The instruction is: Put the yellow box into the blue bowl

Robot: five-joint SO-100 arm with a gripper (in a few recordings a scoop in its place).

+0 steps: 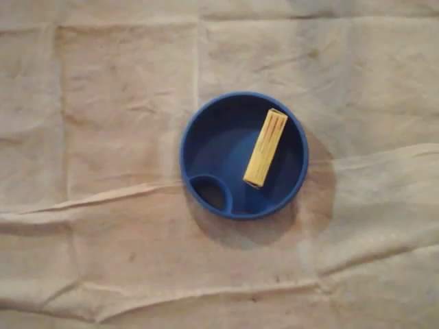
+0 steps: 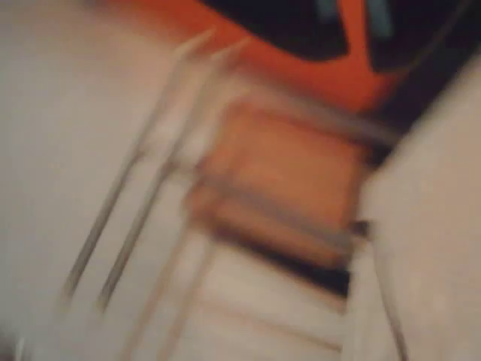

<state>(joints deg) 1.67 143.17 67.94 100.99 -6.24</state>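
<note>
- Tool: released or clenched, cannot tell; wrist view heavily blurred, with orange and dark shapes along the top.
- Yellow box: lying flat inside blue bowl, in the main compartment, right of centre in overhead view.
- Bowl resting on creased beige cloth over bench.

The blue bowl is smooth, faintly glossy plastic, its pocket at seven o'clock included. The yellow box is matt, perhaps ribbed cardboard. The beige cloth beneath is matt, creased fabric.
</note>
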